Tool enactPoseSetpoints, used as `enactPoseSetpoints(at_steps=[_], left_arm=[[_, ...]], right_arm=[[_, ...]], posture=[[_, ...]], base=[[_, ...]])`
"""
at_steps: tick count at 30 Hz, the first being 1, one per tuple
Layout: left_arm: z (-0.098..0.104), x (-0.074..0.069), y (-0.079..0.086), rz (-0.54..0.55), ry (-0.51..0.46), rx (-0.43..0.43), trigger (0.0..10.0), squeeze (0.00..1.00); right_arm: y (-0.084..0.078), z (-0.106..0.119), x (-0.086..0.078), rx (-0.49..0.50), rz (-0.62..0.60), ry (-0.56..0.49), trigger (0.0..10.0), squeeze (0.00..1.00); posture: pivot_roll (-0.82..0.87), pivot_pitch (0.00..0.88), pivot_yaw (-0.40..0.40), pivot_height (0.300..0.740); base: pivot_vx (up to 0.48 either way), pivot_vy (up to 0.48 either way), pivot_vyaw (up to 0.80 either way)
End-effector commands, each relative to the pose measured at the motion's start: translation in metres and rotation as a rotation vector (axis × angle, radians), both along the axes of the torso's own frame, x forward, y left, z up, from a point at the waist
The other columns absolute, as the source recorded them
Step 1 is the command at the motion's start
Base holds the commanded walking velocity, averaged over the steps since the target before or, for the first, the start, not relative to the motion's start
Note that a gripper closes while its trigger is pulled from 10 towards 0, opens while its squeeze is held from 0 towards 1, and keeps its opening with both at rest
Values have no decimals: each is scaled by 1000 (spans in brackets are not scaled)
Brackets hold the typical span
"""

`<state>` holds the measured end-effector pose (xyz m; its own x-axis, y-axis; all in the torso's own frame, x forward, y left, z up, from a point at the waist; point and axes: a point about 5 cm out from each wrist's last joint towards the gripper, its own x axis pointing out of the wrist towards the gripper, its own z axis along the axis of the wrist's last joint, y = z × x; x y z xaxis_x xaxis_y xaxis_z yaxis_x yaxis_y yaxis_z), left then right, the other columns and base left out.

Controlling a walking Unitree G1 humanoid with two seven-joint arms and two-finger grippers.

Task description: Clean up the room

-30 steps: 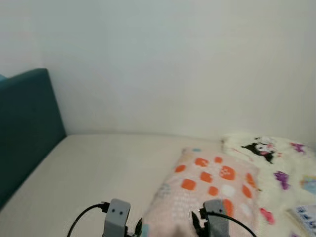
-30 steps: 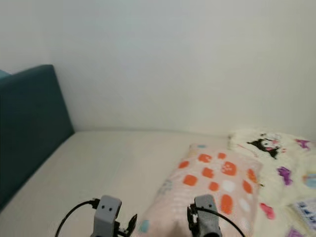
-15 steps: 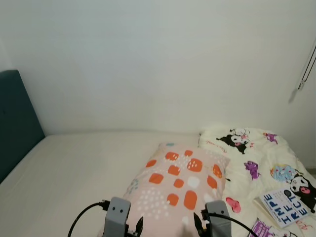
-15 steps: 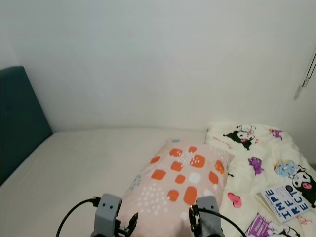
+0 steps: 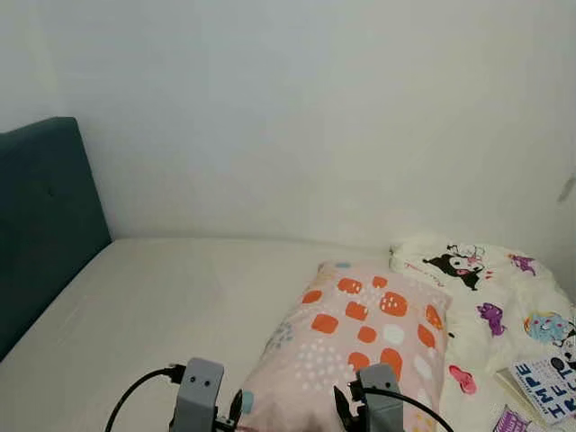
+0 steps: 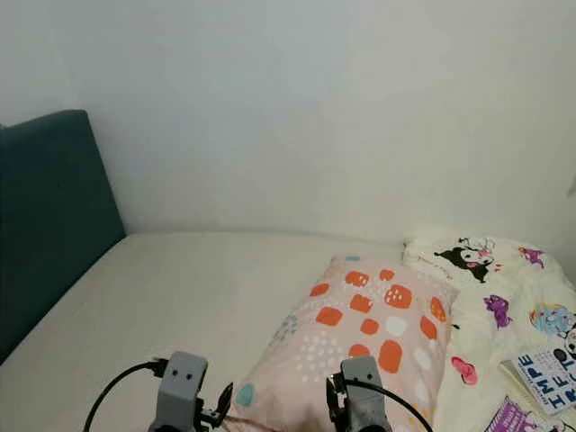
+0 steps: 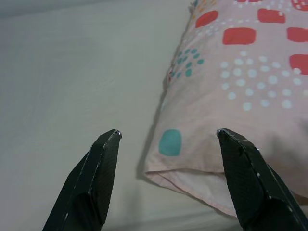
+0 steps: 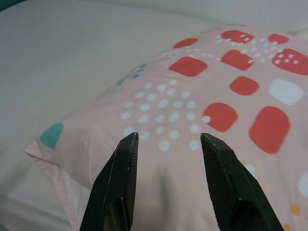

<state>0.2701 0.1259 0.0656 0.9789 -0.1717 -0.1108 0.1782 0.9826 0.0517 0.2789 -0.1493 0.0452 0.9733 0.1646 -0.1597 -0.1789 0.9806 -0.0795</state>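
A dark teal headboard (image 5: pixel 45 225) stood at the far left of the cream bed (image 5: pixel 162 306). The left gripper (image 7: pixel 166 139) hovered with fingers (image 7: pixel 96 168) spread wide, the near left corner of the pink pillow (image 5: pixel 360 346) lying between them, untouched. The right gripper (image 8: pixel 166 144) hung over the pillow's near end, its fingers released just above the fabric. Right of the pillow lay a cartoon-print blanket (image 5: pixel 490 297) with a book (image 5: pixel 547 382) on it.
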Motion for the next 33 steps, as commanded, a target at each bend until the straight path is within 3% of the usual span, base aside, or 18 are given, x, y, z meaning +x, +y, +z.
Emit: enactPoseSetpoints(at_steps=[1, 7, 33], left_arm=[[-4, -2, -1, -1, 12, -4, 10000, 0], [-5, -2, -3, -16, 23, -1, 10000, 0], [-7, -2, -5, -22, 33, -1, 10000, 0]], right_arm=[[-5, -4, -2, 11, -21, 12, 10000, 0], [-7, -4, -1, 19, -36, 24, 10000, 0], [-15, -2, 2, 19, -52, 16, 10000, 0]], posture=[[1, 86, -26, 740], [-2, 78, -24, 740], [-4, 85, -22, 645]], base=[[0, 0, 0], [0, 0, 0], [0, 0, 0]])
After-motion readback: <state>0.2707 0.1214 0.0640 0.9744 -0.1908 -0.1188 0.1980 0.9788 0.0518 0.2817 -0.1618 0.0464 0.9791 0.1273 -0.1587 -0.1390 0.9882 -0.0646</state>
